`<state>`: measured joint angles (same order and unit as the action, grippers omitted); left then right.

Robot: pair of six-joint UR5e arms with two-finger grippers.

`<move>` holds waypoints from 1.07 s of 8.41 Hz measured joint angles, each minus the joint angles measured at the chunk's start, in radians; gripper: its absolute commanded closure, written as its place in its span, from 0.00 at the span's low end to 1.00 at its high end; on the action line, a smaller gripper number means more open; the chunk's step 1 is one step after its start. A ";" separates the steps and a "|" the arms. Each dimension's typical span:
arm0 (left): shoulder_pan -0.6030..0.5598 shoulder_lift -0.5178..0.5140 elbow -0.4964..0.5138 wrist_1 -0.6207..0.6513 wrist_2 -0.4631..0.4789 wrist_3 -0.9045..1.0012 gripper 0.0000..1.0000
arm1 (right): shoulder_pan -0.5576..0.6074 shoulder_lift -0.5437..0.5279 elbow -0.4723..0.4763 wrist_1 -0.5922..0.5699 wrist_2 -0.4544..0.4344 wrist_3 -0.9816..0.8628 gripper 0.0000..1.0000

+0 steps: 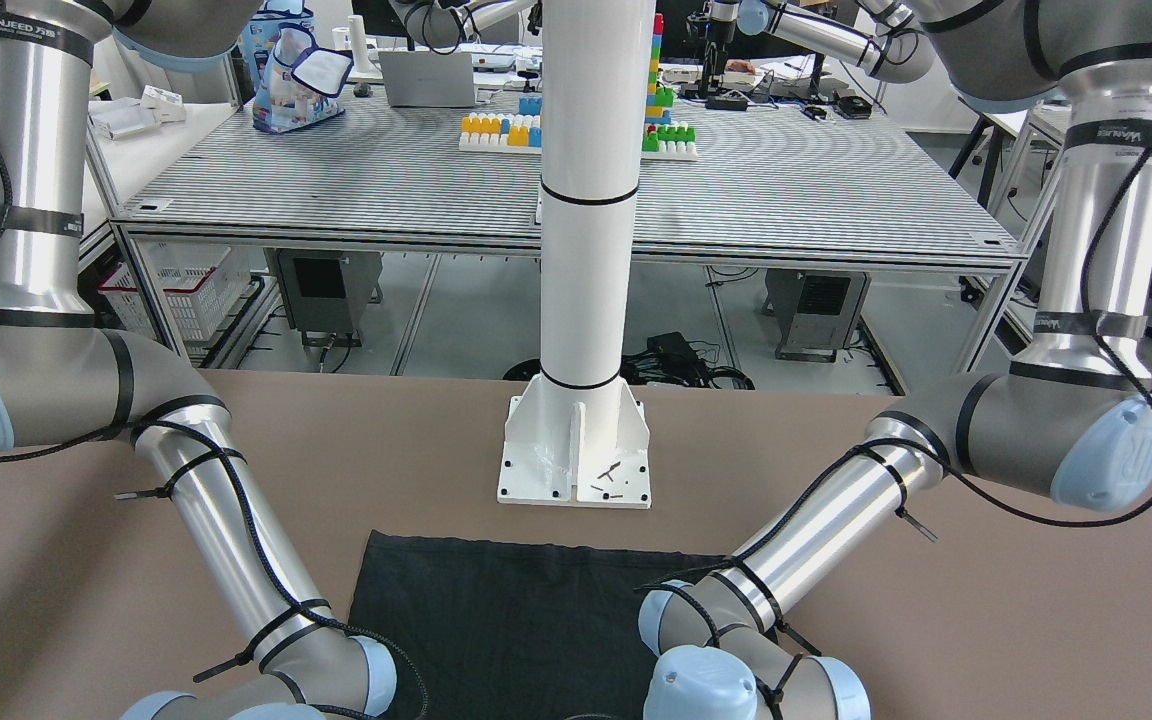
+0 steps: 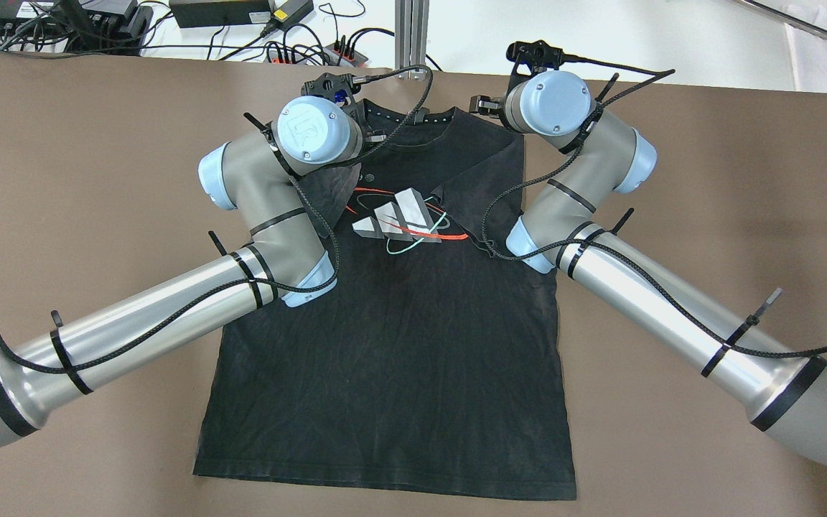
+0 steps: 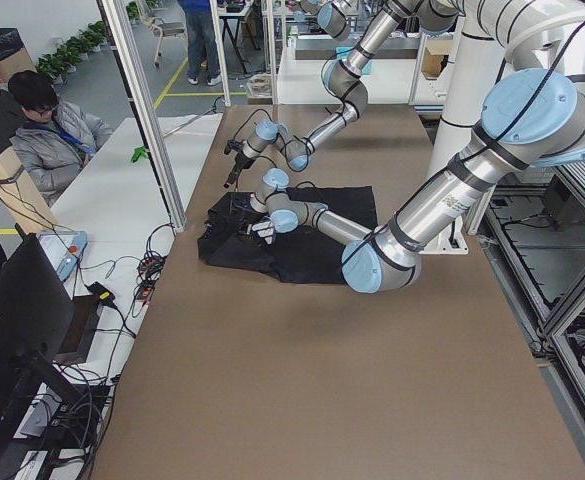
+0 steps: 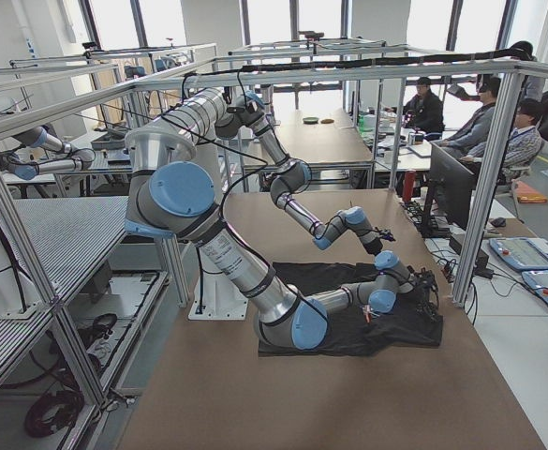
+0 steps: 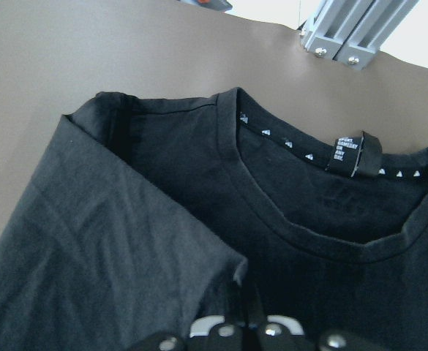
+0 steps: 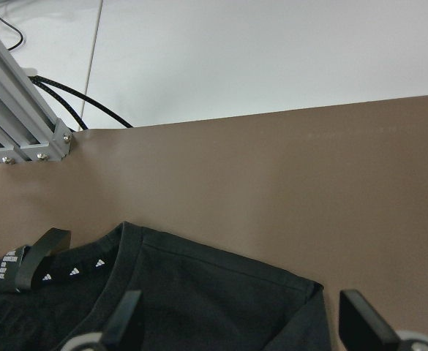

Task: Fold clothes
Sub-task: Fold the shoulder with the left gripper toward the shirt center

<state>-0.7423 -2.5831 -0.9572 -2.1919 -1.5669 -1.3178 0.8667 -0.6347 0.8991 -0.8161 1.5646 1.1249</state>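
The clothes (image 2: 392, 345) are a black T-shirt with a grey, red and teal chest print, lying flat on the brown table with its collar at the far edge and both sleeves folded inward. At the collar's left side, my left gripper (image 2: 345, 93) is shut on a raised fold of the shirt (image 5: 162, 241), seen in the left wrist view with the gripper (image 5: 245, 322) at the bottom edge. Over the shirt's right shoulder (image 6: 221, 292) hovers my right gripper (image 2: 489, 104), open, its fingers (image 6: 129, 314) spread wide. The hem shows near the pillar (image 1: 516, 620).
A white pillar with base plate (image 1: 576, 460) stands at the table's robot side. Cables and power strips (image 2: 298, 36) and an aluminium post (image 2: 413, 29) lie beyond the far edge. A seated person (image 3: 47, 130) and a monitor (image 3: 22, 330) are nearby.
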 measured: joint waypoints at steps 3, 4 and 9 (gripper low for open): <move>0.017 -0.032 0.042 0.004 0.035 -0.064 0.69 | 0.000 -0.006 0.001 0.000 0.000 0.000 0.06; 0.019 -0.033 0.046 0.005 0.039 -0.069 0.01 | 0.000 -0.010 0.002 0.000 -0.001 0.000 0.06; -0.058 -0.026 0.040 -0.002 -0.027 0.079 0.00 | 0.000 -0.018 0.007 0.001 -0.001 0.000 0.06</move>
<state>-0.7999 -2.6089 -0.9172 -2.1940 -1.5937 -1.2393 0.8667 -0.6526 0.9064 -0.8154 1.5632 1.1244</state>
